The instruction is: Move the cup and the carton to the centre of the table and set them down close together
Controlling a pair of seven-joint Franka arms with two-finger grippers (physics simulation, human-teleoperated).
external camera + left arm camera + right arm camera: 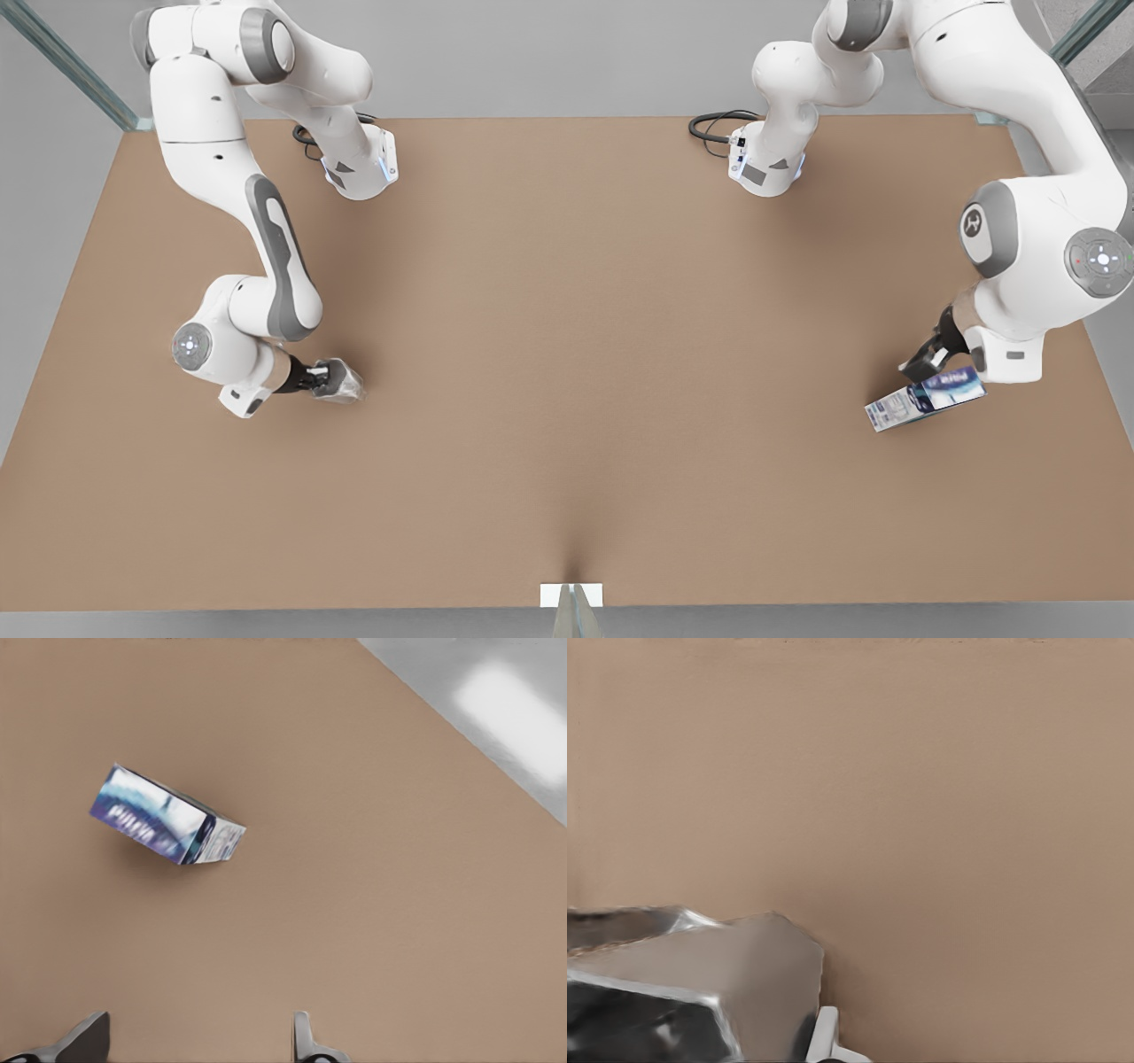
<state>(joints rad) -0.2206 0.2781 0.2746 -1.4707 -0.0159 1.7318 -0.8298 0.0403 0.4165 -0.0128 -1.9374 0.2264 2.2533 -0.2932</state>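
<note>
The carton [925, 400] lies on its side near the table's edge at the front view's right, its dark blue and white print facing up. In the left wrist view the carton [166, 817] rests apart from the fingers. My left gripper [921, 361] hovers just above it, open, with nothing between its fingertips [84, 1038]. Over at the front view's left, my right gripper [326, 379] is shut on the silvery faceted cup [347, 383]. The cup [709, 974] sits against one white fingertip [825, 1035] in the right wrist view.
The brown table [567, 354] stretches bare between the two arms. A small white tab [571, 595] marks its near long edge. Black cables [713, 128] lie by the arm bases at the back. The table's edge runs close to the carton.
</note>
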